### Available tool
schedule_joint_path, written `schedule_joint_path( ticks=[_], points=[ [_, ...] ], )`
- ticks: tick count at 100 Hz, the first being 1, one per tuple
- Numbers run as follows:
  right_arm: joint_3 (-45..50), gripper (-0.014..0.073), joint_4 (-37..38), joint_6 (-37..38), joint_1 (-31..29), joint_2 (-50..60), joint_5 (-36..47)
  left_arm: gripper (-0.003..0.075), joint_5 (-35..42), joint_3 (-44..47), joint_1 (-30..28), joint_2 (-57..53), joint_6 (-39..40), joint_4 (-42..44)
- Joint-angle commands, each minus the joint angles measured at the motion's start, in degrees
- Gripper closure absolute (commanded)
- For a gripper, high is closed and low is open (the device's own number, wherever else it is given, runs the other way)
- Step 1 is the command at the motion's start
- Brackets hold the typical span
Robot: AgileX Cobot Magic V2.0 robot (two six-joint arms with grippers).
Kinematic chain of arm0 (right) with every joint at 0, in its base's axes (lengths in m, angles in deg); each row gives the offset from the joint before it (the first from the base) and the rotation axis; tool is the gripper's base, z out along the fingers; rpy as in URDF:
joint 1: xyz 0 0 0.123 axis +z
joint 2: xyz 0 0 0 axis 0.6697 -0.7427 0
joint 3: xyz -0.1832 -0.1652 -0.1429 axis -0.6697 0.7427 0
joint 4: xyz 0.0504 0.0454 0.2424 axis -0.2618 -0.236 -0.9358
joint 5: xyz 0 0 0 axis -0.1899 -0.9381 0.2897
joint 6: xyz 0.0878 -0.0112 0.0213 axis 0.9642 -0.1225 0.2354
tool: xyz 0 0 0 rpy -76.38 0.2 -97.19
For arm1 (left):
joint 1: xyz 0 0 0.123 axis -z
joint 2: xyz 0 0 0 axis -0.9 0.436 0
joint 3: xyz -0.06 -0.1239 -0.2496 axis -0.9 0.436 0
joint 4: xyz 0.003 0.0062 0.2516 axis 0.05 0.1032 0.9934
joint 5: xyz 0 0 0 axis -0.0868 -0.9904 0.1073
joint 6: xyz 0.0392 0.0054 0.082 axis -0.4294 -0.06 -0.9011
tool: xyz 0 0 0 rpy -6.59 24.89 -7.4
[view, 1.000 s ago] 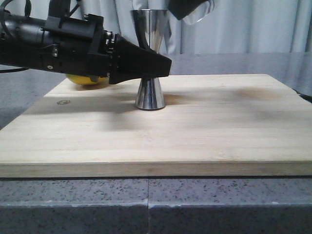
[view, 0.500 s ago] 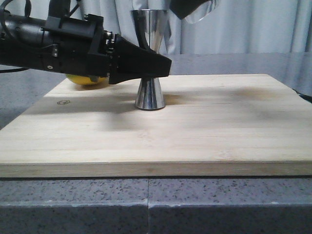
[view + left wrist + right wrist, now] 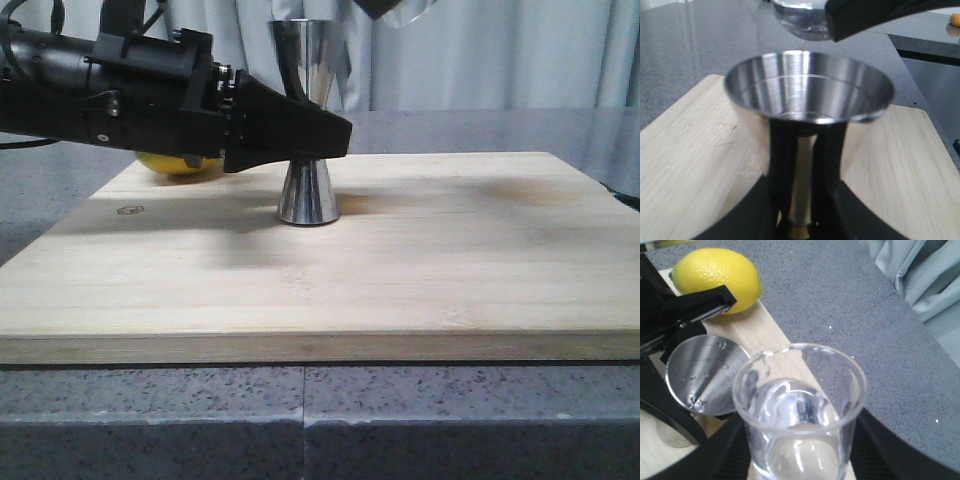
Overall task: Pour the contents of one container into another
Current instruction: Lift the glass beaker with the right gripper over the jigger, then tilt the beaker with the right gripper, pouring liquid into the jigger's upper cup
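Steel jigger (image 3: 308,120) sits pinched at its waist in your left gripper (image 3: 318,135); your right gripper (image 3: 800,460) clasps the glass beaker (image 3: 799,410) above it.

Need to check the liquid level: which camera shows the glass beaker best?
Right wrist view: the beaker sits in its lower middle, rim, lip and clear liquid visible. Left wrist view shows only its base above the jigger; front view just a cropped sliver at the top edge.

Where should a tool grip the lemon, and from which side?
Across the lemon's fat middle, coming from above or from the back. It lies on its side at the cutting board's far left corner, the left tool and jigger crowding the front.
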Motion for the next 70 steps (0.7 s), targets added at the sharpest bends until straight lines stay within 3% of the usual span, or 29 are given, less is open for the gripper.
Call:
schedule_joint_path(
  ticks=[1,70],
  points=[
    [-2.53,0.0295,2.31,-0.34,0.00,1.52,2.21,0.0659,-6.48,-1.96,0.50,-2.52,0.59,-4.43],
    [-2.53,0.0295,7.30,-0.34,0.00,1.52,0.93,0.0659,-6.48,-5.71,2.55,-2.52,2.29,-4.32]
  ],
)
